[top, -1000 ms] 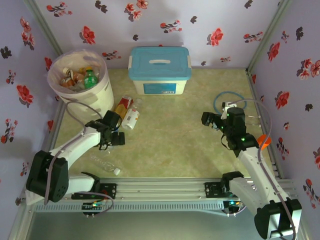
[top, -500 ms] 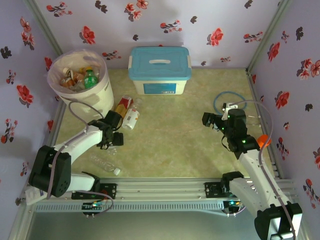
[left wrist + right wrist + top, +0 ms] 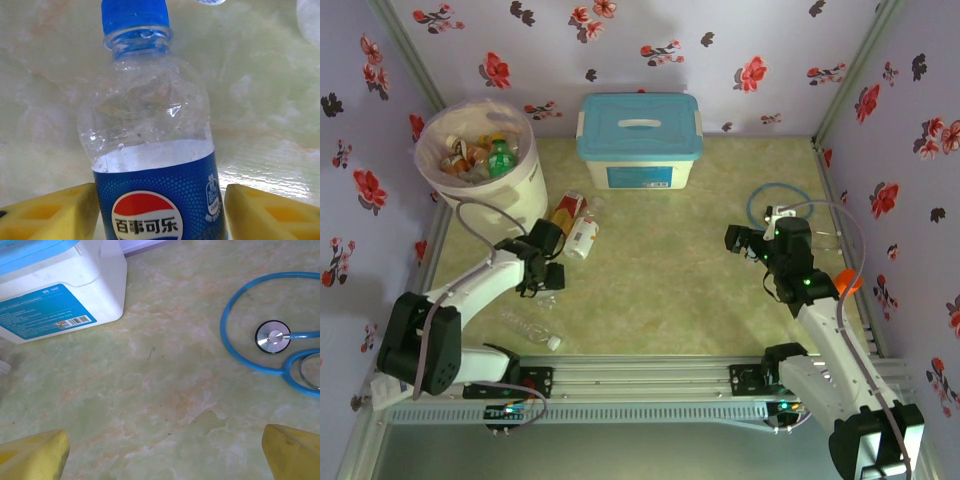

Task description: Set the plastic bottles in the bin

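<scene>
Between the left gripper's (image 3: 546,274) fingers (image 3: 47,212): clear Pepsi bottle (image 3: 150,145), lying on the table (image 3: 265,95), blue cap pointing away from the wrist. Yellow pads sit right up against the label on both sides. Can't tell if it's actually clamped or just touching.

Just beyond that gripper, toward the bin (image 3: 525,190): amber bottle (image 3: 566,210) and white-label bottle (image 3: 582,238), side by side. On the near side of the left arm, one more clear bottle (image 3: 530,328) lying flat. Bin already has several bottles inside (image 3: 480,155).

Right gripper (image 3: 165,457): jaws spread wide, nothing between them, over bare table. Ahead of it, a blue stethoscope (image 3: 272,337) to the right and a white box (image 3: 65,295) to the left.
</scene>
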Available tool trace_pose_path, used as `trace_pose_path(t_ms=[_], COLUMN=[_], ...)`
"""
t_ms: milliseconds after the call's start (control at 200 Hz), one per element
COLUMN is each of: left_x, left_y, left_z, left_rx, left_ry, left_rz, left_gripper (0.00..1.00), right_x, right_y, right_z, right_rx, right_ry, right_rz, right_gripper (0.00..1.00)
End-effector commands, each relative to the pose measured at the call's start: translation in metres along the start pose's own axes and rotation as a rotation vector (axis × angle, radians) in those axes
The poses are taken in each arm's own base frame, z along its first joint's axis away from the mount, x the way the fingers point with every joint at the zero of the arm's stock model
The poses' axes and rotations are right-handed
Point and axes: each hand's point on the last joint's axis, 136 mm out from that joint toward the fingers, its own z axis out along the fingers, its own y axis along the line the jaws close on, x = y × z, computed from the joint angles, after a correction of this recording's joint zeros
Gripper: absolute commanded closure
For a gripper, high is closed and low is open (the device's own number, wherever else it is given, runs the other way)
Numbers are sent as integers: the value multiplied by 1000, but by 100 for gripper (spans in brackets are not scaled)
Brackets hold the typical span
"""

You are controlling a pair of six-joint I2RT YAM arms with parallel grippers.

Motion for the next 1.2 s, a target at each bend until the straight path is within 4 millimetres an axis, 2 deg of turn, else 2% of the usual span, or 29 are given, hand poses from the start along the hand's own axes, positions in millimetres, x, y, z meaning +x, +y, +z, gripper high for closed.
trace_pose_path(t_ms=[0,130,210,475,585,665,855,1015,1105,1195], left_x=[2,1,0,-6,-10,-17,-39,-53,-70,-90], left_y=[3,1,1,2,1,-1,-17,-30,-39,-40], left_z=[4,6,4,-9,-23,-44,-106,-152,-190,-226], left_rx=[-17,-12,-9,-3,6,26,129,212,297,327], left_ry=[19,22,16,-13,-24,-56,-193,-244,-335,-434], left_rz=[-18,-25,-29,-43,-44,-36,2,55,63,76], left_gripper=[34,34,37,45,46,47,58,60,62,65], right_x=[-4,-4,-4,-7,-8,-8,-9,-10,-9,-8], right_y=[-5,-5,-5,-3,-3,-3,-3,-1,-2,-3], right_z=[-2,-1,-2,-2,-2,-3,1,2,2,3], right_rx=[26,25,25,19,22,24,21,16,21,25], right_ry=[-8,-7,-8,-12,-13,-14,-14,-11,-9,-7], right_rz=[-8,-9,-11,-11,-13,-13,-5,-2,-3,-3], right_gripper=[1,1,1,1,1,1,1,1,1,1])
